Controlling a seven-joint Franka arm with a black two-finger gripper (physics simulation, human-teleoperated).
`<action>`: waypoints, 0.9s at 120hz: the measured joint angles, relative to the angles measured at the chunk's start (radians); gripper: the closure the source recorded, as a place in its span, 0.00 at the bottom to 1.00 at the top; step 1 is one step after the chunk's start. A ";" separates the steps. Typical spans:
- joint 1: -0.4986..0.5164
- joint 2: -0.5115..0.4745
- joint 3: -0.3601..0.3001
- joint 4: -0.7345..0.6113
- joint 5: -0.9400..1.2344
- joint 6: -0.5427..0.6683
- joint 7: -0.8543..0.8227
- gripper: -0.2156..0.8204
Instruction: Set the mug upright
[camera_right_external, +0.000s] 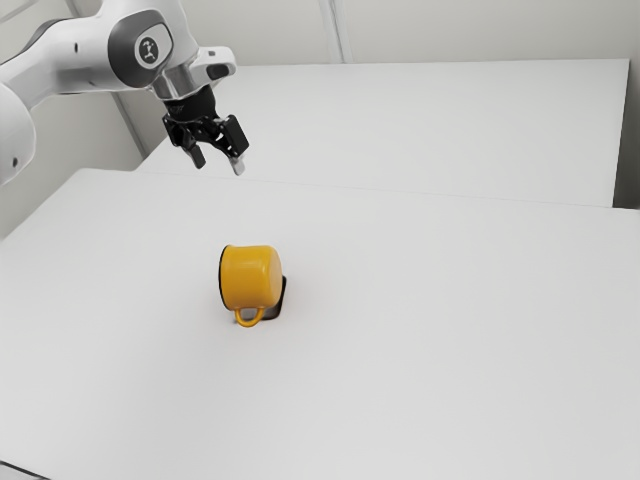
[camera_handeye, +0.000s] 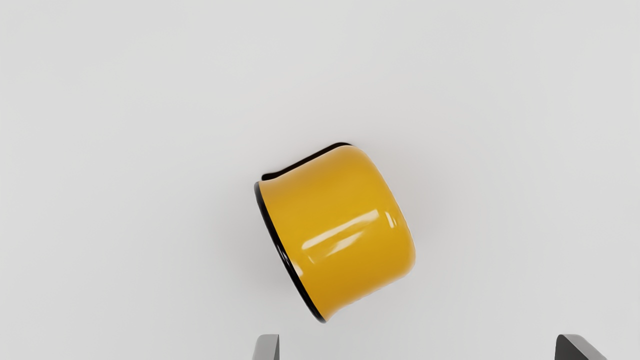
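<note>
Above the table, toward the exterior view's upper left, my gripper (camera_right_external: 218, 163) hangs open with nothing between its fingers. The yellow mug (camera_right_external: 250, 277) lies on its side on the table below it, its black-rimmed mouth facing the exterior view's left and its handle pointing toward that view's bottom. In the wrist view the mug (camera_handeye: 340, 230) shows its side wall and black rim; its handle is hidden there. The fingertips of my gripper (camera_handeye: 417, 347) stand wide apart, and neither touches the mug.
A thin black object (camera_right_external: 281, 300) lies on the white table (camera_right_external: 430, 350), partly hidden by the mug and right beside it. Another white surface (camera_right_external: 420, 125) stretches behind the table, with pale walls beyond.
</note>
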 joint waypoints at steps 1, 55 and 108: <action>0.000 0.000 0.000 0.000 0.000 0.000 0.000 0.21; 0.012 -0.119 0.015 -0.124 -0.122 -0.024 0.002 0.21; -0.024 -0.094 0.281 -0.267 -0.490 -0.137 0.217 0.21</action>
